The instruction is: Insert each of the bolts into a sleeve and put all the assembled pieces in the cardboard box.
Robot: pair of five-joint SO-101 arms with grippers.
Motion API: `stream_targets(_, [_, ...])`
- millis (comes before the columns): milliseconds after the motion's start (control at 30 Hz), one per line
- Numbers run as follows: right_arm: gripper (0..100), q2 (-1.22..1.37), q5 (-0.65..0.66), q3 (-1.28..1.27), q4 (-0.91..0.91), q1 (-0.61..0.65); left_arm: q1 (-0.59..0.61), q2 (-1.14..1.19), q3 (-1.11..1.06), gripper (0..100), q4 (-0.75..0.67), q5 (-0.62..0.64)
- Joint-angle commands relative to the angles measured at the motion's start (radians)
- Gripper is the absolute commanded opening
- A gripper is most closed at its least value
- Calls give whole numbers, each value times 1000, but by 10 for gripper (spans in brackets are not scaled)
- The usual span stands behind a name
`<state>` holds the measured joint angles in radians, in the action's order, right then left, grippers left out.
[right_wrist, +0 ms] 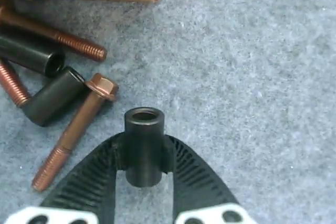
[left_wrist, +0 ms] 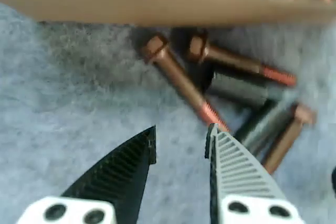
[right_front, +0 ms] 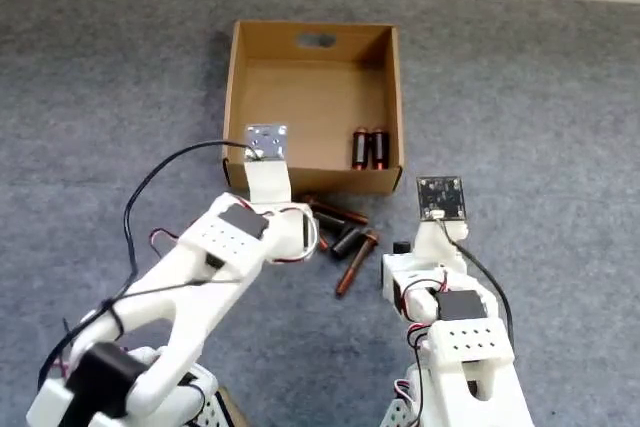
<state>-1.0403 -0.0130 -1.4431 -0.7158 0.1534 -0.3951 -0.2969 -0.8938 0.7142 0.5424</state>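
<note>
We find the right hand [right_wrist: 143, 157] clamped on a black sleeve [right_wrist: 143, 129]; its ribbed black fingers [right_wrist: 100, 174] press on both sides of the smooth cylindrical tube, whose round open bore faces away from the wrist; the tube is held over the grey, fuzzy, carpet-like surface [right_front: 560, 97]. The left hand [left_wrist: 181, 141] is spread apart and grips nothing; both of its fingers are ribbed and tapered, one black [left_wrist: 126, 166] and one pale grey [left_wrist: 236, 166], with bare carpet showing in the gap between them; it hangs just short of the loose pile. That pile lies beside the near outer wall of the brown cardboard box [right_front: 340, 182]; in it copper-coloured bolts [left_wrist: 181, 85] with hexagonal flanged heads and threaded tips lie crossed among dark, matte loose sleeves [left_wrist: 239, 90]. The nearest bolt [right_wrist: 73, 140] lies just beside the right hand, its head touching one loose sleeve. Inside the box, against the near wall on the right arm's side, two assembled pieces [right_front: 370, 149] lie side by side, coppery and dark.
</note>
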Motion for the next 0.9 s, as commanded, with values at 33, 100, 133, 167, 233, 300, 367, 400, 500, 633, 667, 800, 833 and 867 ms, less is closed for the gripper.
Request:
stream_targets(33, [6, -16, -6, 4, 19, 5, -21, 56, 48, 175, -115, 32])
stream_targets(100, [6, -16, -6, 4, 19, 5, -18, 85, 48, 175, -147, 32])
stream_targets(133, [6, -16, -6, 4, 19, 5, -15, 104, 48, 175, -161, 32])
stream_targets(167, [6, -16, -6, 4, 19, 5, -15, 125, 48, 175, -173, 32])
stream_targets(233, [6, -16, -6, 4, 19, 5, -15, 176, 50, 175, -193, 32])
stream_targets(300, [6, -16, -6, 4, 19, 5, -15, 216, 65, 172, -210, 35])
stream_targets(367, [6, -18, -6, 4, 19, 5, -13, 245, 94, 171, -209, 34])
stream_targets(400, [6, -18, -6, 4, 19, 5, -13, 249, 99, 171, -209, 34])
stream_targets(500, [6, -18, -6, 4, 19, 5, -13, 243, 96, 171, -206, 32])
stream_targets(633, [6, -18, -6, 4, 19, 5, -13, 208, 102, 116, -100, 32])
stream_targets(667, [6, -18, -6, 4, 19, 5, -13, 191, 99, 79, -77, 32])
stream_targets(800, [6, -19, -6, 4, 19, 5, -13, 119, 96, 20, 35, 35])
stream_targets(833, [6, -19, -6, 4, 19, 5, -13, 99, 96, 14, 66, 35])
stream_targets(867, [6, -19, -6, 4, 19, 5, -13, 77, 96, 6, 97, 35])
